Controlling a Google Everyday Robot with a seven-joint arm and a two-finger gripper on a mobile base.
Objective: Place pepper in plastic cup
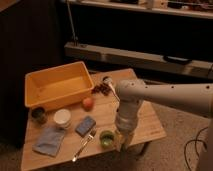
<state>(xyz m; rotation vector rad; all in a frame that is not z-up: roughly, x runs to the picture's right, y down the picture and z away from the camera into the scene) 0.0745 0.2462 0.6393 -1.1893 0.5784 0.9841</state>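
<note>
The translucent light-green plastic cup [106, 137] stands near the front edge of the wooden table [150, 125]. My gripper [120, 141] hangs from the white arm [150, 95] right beside the cup, on its right, low over the table. The pepper shows between the gripper's fingertips.
A yellow bin [57, 85] stands at the back left. An orange ball [88, 103], a white round cup [62, 118], a small dark cup [38, 115], a blue sponge [85, 125], a fork [84, 144], a blue-grey cloth [49, 140] and a dark cluster [102, 89] lie on the table.
</note>
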